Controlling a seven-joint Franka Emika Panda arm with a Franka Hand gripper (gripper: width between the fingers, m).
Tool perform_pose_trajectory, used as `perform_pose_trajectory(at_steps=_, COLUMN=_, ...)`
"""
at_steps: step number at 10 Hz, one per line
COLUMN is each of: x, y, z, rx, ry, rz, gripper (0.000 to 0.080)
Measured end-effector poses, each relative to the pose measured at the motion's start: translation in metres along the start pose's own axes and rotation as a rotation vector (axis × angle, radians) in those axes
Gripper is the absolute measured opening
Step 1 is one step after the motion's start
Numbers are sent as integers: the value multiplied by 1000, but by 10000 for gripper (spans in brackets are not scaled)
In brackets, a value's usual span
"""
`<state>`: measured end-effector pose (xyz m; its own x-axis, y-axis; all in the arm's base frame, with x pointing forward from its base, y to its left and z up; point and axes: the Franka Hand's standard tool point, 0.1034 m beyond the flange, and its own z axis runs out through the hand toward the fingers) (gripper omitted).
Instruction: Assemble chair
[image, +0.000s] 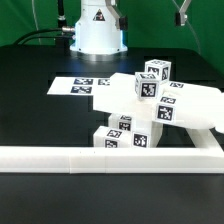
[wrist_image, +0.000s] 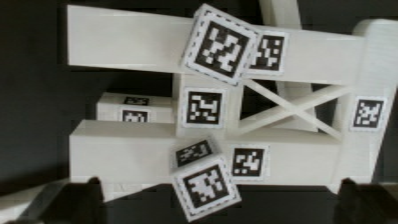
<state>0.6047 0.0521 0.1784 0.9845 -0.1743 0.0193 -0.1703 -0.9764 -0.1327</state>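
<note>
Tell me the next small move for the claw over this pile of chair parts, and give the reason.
Probably a short, straight descent. The claw is open, with its fingertips on either side of the white chair parts and apparently above them, gripping nothing. The parts lie heaped against the border rail, so lowering until the fingers bracket one piece should come before closing.

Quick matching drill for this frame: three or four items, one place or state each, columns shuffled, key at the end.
1 chair parts
2 marker board
3 border rail
4 gripper

a open, above the parts
b long white strip along the near edge
c piled together on the black table
d flat at the left of the pile

Pairs: 1-c, 2-d, 3-b, 4-a
</note>
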Motion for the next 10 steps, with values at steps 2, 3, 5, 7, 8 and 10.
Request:
perform_pose_trajectory(at_steps=2, x=-12, y=-1, z=16, rx=5, ry=7, rz=-131, gripper=649)
perform_pose_trajectory(at_steps=3, x=-11, y=0, z=15, rx=2, ry=7, rz=-190, gripper=649)
perform_pose_trajectory(at_steps=5, x=-11, y=1, z=16, rx=1, ry=6, rz=-338, gripper=649)
perform_pose_trajectory(at_steps=7, x=-11, y=1, z=17, rx=-5, ry=12, rz=-485, gripper=649)
perform_pose_trajectory(at_steps=8, x=-14, y=-3, z=22, rx=-16, ry=23, rz=-610, gripper=649)
perform_pose_trajectory(at_steps=10, x=-19, y=-9, z=30, rx=-27, ry=47, rz=-715, gripper=649)
